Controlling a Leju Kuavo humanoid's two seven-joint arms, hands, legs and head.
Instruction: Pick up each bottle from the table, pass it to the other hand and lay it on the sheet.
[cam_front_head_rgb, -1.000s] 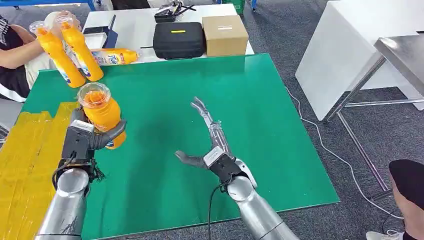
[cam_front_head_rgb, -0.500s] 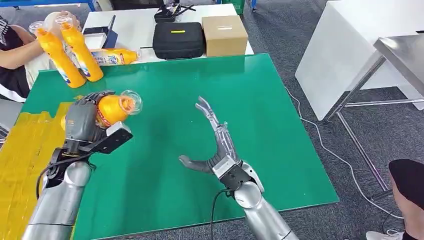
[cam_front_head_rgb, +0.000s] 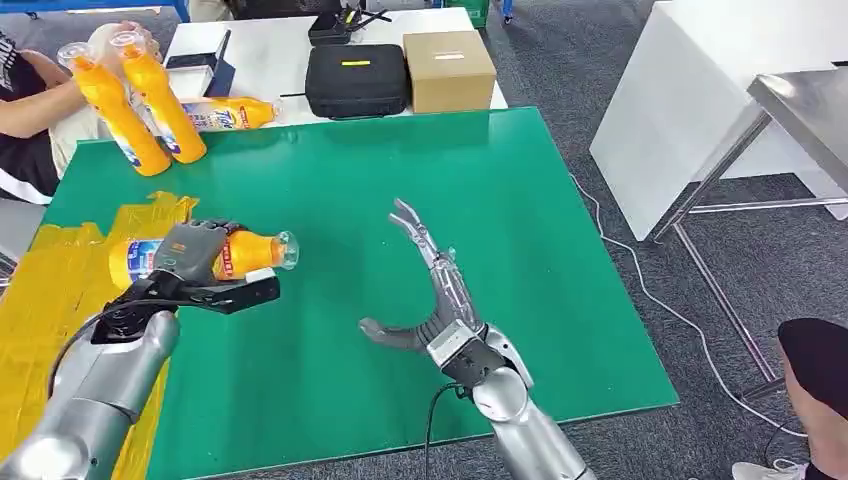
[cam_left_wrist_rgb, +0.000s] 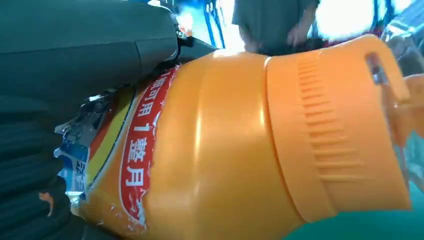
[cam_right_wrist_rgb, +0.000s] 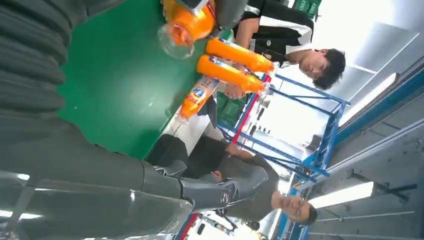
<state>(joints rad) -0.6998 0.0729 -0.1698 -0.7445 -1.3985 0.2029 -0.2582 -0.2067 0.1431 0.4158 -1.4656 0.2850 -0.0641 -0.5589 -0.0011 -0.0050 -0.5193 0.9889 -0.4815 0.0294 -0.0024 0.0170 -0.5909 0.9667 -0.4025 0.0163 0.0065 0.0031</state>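
Observation:
My left hand (cam_front_head_rgb: 197, 262) grips an orange bottle (cam_front_head_rgb: 248, 251) with a clear cap, lying sideways over the border between the yellow sheet (cam_front_head_rgb: 60, 300) and the green table (cam_front_head_rgb: 400, 170). Its cap points toward the table's middle. Up close in the left wrist view the orange bottle (cam_left_wrist_rgb: 250, 145) shows its red label, with my dark fingers (cam_left_wrist_rgb: 75, 45) over it. My right hand (cam_front_head_rgb: 432, 300) hovers open above the middle of the table, fingers stretched forward and nothing in it. In the right wrist view the held bottle (cam_right_wrist_rgb: 187, 25) shows cap-first.
A person at the far left holds two orange bottles (cam_front_head_rgb: 140, 95) upright at the table's corner. A third bottle (cam_front_head_rgb: 228, 113) lies behind them. A black case (cam_front_head_rgb: 357, 80) and a cardboard box (cam_front_head_rgb: 450, 68) sit on the white table beyond.
My left hand has tipped the bottle from upright to lying sideways and lowered it toward the yellow sheet. My right hand has drifted slightly toward me, still open.

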